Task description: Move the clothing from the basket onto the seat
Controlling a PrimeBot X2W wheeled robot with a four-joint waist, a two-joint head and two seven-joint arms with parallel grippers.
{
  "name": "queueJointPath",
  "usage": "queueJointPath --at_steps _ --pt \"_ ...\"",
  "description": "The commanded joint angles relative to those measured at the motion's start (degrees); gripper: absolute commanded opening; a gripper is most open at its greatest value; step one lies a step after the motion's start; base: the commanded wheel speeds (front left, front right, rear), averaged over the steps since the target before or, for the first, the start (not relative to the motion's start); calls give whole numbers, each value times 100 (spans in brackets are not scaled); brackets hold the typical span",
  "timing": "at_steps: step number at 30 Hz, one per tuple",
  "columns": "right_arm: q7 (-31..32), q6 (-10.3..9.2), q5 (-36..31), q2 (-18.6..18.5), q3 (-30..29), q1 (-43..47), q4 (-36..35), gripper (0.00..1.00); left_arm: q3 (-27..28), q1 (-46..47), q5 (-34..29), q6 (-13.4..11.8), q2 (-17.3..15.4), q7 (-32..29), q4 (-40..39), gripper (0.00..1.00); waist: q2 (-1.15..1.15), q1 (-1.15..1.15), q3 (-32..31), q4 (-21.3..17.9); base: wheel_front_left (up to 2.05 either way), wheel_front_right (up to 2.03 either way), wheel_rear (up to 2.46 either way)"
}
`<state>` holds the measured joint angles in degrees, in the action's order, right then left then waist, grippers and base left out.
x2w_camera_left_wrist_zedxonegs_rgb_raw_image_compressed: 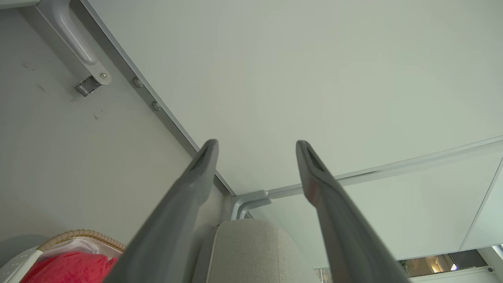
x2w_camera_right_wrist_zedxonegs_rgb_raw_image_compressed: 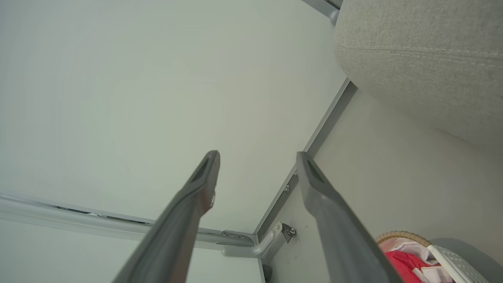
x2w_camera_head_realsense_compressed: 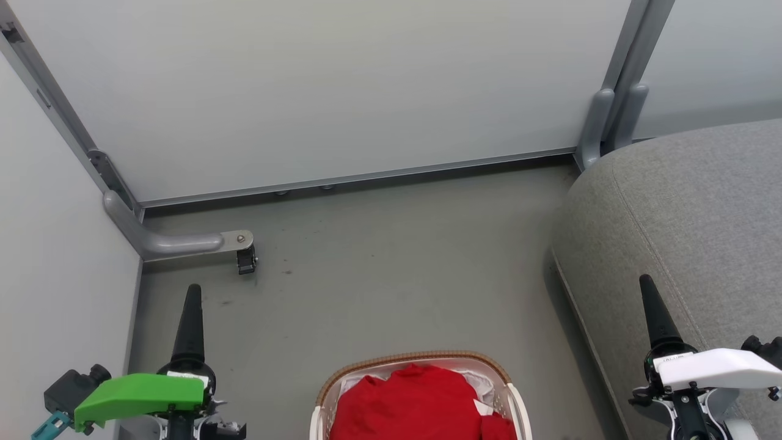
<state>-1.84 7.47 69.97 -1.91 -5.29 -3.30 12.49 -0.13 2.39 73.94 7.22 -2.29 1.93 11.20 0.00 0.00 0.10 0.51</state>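
The basket (x2w_camera_head_realsense_compressed: 416, 359), white with a brown woven rim, stands on the floor at the bottom centre of the head view. Red clothing (x2w_camera_head_realsense_compressed: 415, 400) with some white fabric fills it. The grey seat (x2w_camera_head_realsense_compressed: 690, 208) rises to its right. My left gripper (x2w_camera_head_realsense_compressed: 193, 292) hangs left of the basket, above the floor. My right gripper (x2w_camera_head_realsense_compressed: 647, 282) hangs over the seat's front edge. In the left wrist view the left gripper (x2w_camera_left_wrist_zedxonegs_rgb_raw_image_compressed: 257, 143) is open and empty, with the basket (x2w_camera_left_wrist_zedxonegs_rgb_raw_image_compressed: 78, 234) and clothing (x2w_camera_left_wrist_zedxonegs_rgb_raw_image_compressed: 67, 267) at lower left. The right gripper (x2w_camera_right_wrist_zedxonegs_rgb_raw_image_compressed: 257, 154) is open and empty too, the seat (x2w_camera_right_wrist_zedxonegs_rgb_raw_image_compressed: 424, 59) above it.
Pale partition walls (x2w_camera_head_realsense_compressed: 342, 91) close the corner behind and to the left. A grey metal foot with a small caster (x2w_camera_head_realsense_compressed: 245, 261) juts onto the floor at the left. Grey floor (x2w_camera_head_realsense_compressed: 391, 269) lies between the basket, the walls and the seat.
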Motion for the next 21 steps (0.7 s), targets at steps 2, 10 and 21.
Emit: queueJointPath --at_steps 2,10,21 --pt "-89 1 -330 -55 -15 -40 -175 100 -38 96 -364 15 -36 83 -140 100 0 0 0 8 0 0 0" --pt "-248 1 -1172 -61 30 -24 -384 100 -207 79 -1245 -111 -41 240 -299 100 0 0 4 26 0 0 0" --pt "-450 2 -2181 -71 195 98 -349 100 -395 -98 -2201 -280 -47 437 -346 100 0 0 -7 33 0 0 0"
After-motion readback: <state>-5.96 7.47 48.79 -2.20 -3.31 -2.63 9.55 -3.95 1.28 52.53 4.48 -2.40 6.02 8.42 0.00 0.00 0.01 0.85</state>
